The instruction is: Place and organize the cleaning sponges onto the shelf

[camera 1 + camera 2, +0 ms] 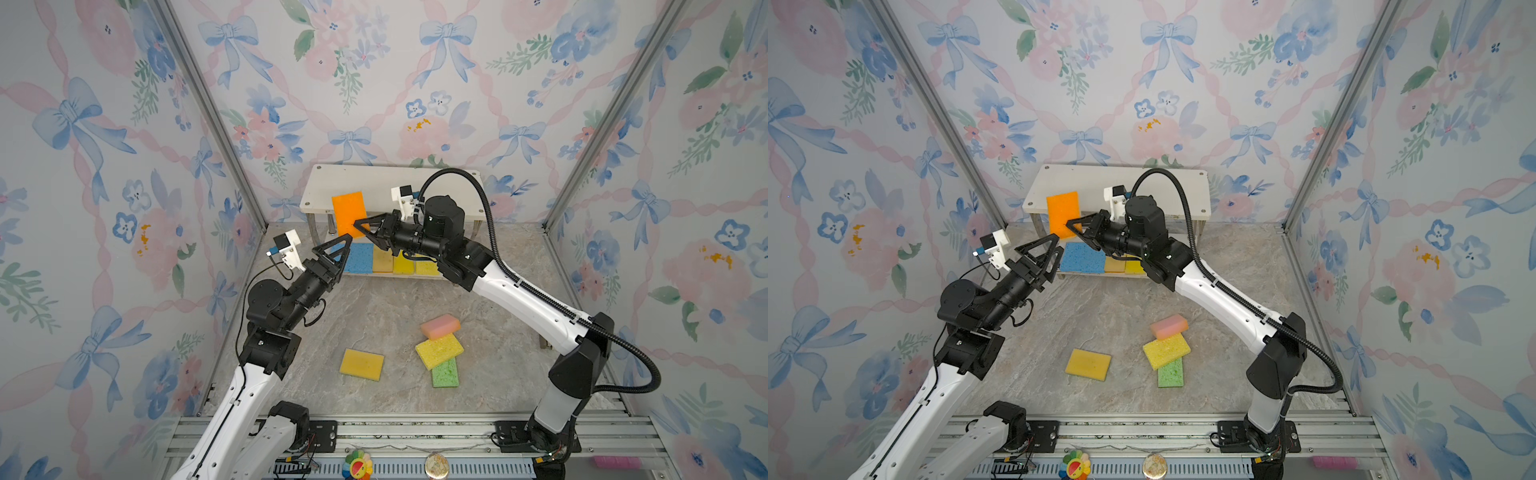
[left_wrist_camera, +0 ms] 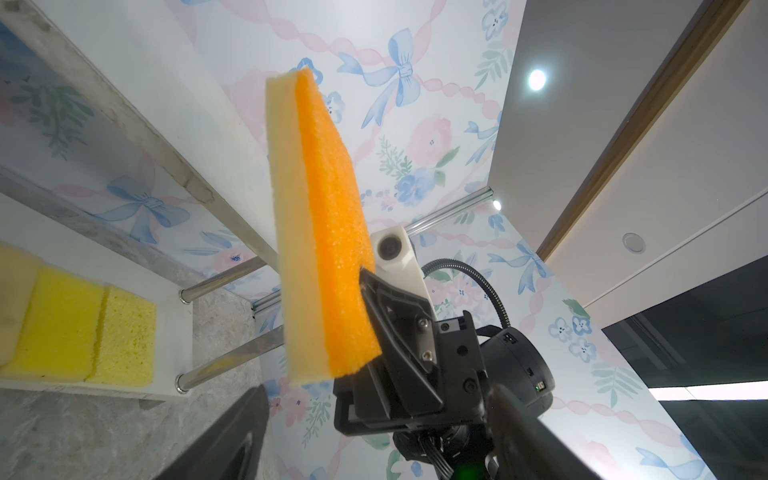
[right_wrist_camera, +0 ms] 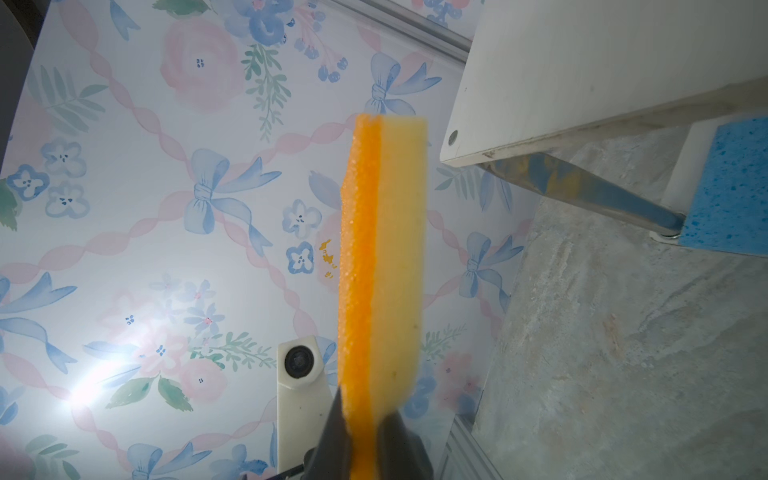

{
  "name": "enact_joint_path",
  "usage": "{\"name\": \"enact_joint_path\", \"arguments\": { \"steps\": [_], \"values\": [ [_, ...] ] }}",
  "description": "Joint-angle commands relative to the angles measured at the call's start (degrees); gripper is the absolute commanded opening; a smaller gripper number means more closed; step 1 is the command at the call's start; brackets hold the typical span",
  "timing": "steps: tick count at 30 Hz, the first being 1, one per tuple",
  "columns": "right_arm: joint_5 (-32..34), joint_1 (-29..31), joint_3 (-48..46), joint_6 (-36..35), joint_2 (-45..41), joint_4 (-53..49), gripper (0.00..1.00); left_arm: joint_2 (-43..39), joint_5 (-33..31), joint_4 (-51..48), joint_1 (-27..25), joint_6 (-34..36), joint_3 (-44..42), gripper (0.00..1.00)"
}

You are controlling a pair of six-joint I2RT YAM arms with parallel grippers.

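Top views put the left gripper [image 1: 343, 252] farthest left, jaws spread and empty, well above the level of the blue sponge [image 1: 360, 257] at the left end of the lower board of the shelf [image 1: 374, 183]. Next along, the orange sponge [image 1: 348, 212] hangs on edge before the top board's left part, touching neither board. The right gripper [image 1: 356, 227] grips it by one lower corner, jaws closed on the foam, as the left wrist view confirms. A yellow sponge [image 1: 361, 364] lies on the floor [image 1: 395, 307] below. Right of the blue one, yellow sponges [image 1: 403, 264] line the lower board until the right arm hides the row. Farther right on the floor sit a pink sponge [image 1: 440, 326], then a yellow sponge [image 1: 439, 351] lying over a green sponge [image 1: 445, 372].

Handing the orange sponge to the left gripper looks like the step in hand. The lower row seems full where visible and the top board bare, so the top is the likely spot. After the handover, roll the left wrist to lay the sponge flat, carry it over the front edge rather than into it, square it to the board, lower until it rests, then release. A corner pinch lets soft foam droop, so go slowly. The left gripper should have hold of the foam before the right one lets go.
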Motion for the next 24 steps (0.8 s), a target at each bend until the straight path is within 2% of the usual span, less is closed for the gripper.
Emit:
{"name": "enact_joint_path", "arguments": {
  "steps": [1,4,18,24],
  "values": [
    [-1.0,0.57,2.96,1.88,0.18,3.46,0.1,0.26,-2.04,4.29,-0.31,-1.18,1.36,0.77],
    [-0.91,0.79,2.69,2.12,0.03,4.08,0.1,0.3,-3.36,4.59,-0.28,-0.9,1.31,0.66],
    [-1.16,2.5,1.29,1.97,-1.21,4.64,0.1,1.73,-5.87,4.87,-0.23,-1.11,2.21,0.46],
    [-0.35,3.23,-0.5,1.62,-2.44,4.6,0.11,0.93,-6.86,4.86,-0.2,-1.61,0.93,0.2]
  ]
}}
